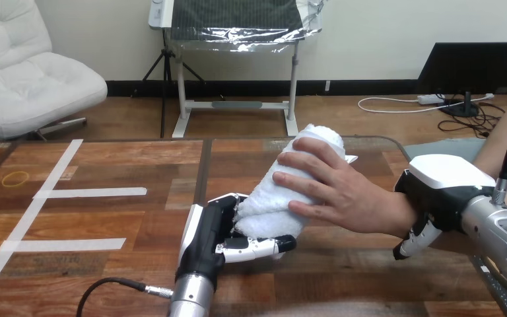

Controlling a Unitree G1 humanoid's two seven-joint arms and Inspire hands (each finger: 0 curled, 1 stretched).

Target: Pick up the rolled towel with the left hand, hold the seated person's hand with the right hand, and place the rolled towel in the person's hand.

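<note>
Here left hand (208, 232) grips rolled towel (270, 198) under the person's hand (343, 193), right hand (443, 186) clasps that wrist (399, 216), tape strips (92, 193) well apart.

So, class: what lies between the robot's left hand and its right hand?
In the head view: the white rolled towel, held by the left hand, and the person's hand resting on it, wrist at the right hand.

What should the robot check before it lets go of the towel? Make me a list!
1. Rolled towel in left hand: ok, fingers curled under it.
2. Person's hand on the towel: ok, its fingers lie over it.
3. Person gripping firmly enough: cannot tell.
4. Right hand on the person's wrist: ok, fingers curled round it.
5. Towel lifted off the table: ok.
</note>
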